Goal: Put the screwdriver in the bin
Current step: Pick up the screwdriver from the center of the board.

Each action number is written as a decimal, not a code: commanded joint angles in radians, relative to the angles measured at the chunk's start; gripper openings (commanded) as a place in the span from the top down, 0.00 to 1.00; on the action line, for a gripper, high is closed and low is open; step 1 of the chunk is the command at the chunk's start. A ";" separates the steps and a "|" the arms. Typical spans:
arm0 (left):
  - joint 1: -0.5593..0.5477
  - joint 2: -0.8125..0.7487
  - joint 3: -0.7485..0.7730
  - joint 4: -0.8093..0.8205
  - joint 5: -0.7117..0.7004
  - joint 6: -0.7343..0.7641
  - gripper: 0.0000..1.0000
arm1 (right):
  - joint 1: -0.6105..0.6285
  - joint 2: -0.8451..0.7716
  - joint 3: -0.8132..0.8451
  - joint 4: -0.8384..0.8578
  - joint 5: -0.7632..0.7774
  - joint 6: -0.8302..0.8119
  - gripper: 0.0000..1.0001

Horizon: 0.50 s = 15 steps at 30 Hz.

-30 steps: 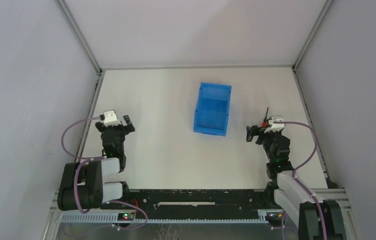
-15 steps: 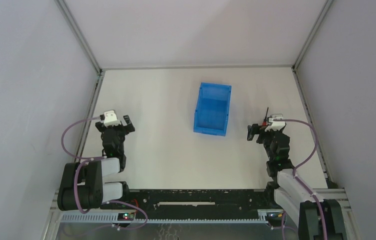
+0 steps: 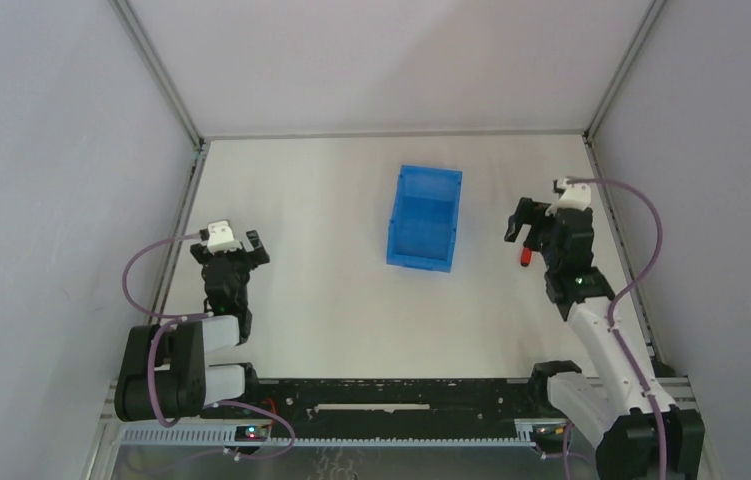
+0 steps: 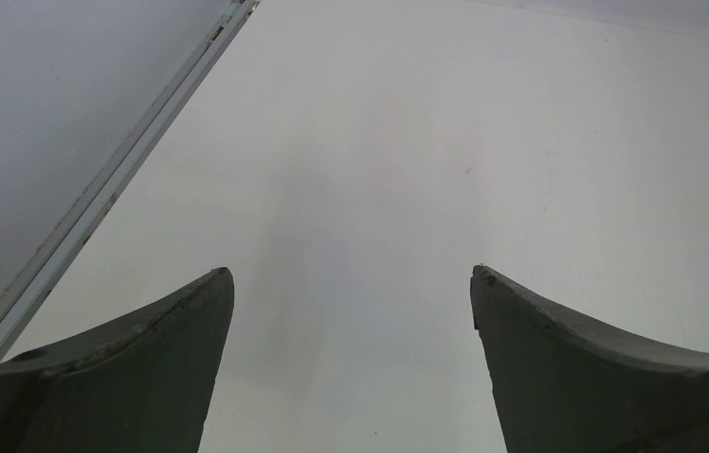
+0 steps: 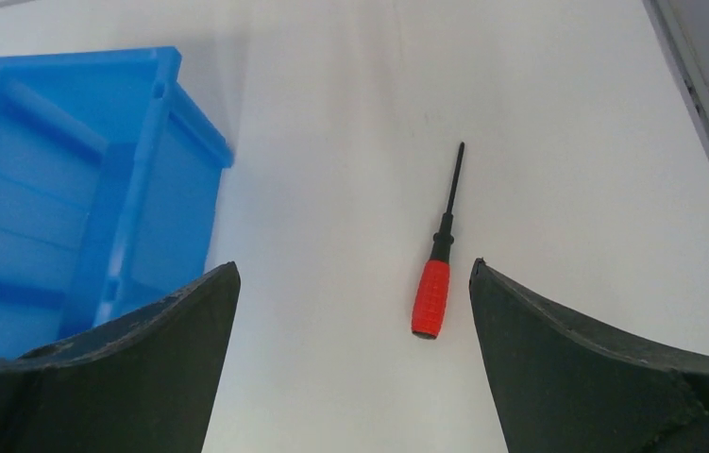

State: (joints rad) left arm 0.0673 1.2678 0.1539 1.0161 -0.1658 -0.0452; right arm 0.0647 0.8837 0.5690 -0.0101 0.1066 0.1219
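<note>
Well, your right claw (image 5: 352, 269) hangs wide open over the small red-handled screwdriver (image 5: 431, 294), lying on the worktop (image 5: 558, 142) between the rectangular blue plastic bin (image 5: 160, 113) and the right edge; it sits off-centre, so closing may flick it away.

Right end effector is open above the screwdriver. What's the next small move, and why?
Probably nudge the right end effector slightly away from the bin, then lower it around the red handle. The screwdriver lies flat, untouched, off centre between the open jaws, on the side away from the bin, so descending straight down might clip it.
</note>
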 commanded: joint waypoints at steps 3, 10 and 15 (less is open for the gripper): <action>-0.005 -0.010 0.038 0.036 -0.015 0.016 0.00 | -0.006 0.146 0.320 -0.514 0.052 0.127 0.00; -0.005 -0.010 0.039 0.036 -0.014 0.016 0.00 | -0.006 0.293 0.513 -0.684 0.130 0.116 0.00; -0.006 -0.010 0.038 0.036 -0.015 0.016 0.00 | -0.006 0.393 0.552 -0.681 0.123 0.082 0.00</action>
State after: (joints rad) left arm 0.0673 1.2678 0.1539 1.0161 -0.1658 -0.0448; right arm 0.0647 1.2137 1.0714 -0.6334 0.2020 0.2153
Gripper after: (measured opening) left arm 0.997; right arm 0.993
